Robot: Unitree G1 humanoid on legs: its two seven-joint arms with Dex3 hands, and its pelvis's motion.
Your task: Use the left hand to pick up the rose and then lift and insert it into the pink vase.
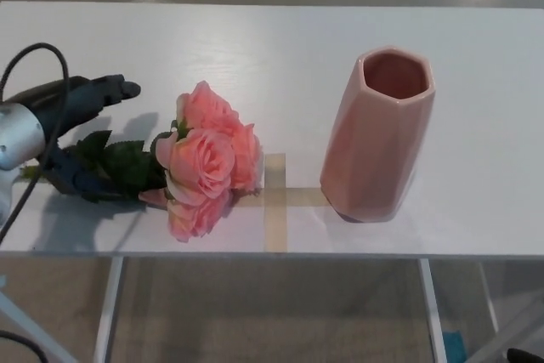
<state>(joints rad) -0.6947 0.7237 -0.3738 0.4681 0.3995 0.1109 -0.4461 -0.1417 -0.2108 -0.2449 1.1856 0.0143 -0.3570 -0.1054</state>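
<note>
On the white table point(280, 40) you see the rose point(204, 159) lying flat, blooms toward the middle, leaves and stem pointing left. Your left hand point(81, 138) sits at the stem end with fingers spread, one above the leaves, the thumb below them, nothing gripped. Right of the rose, past a tape cross point(276, 201), the pink vase point(378, 133) stands upright, well apart from the blooms.
</note>
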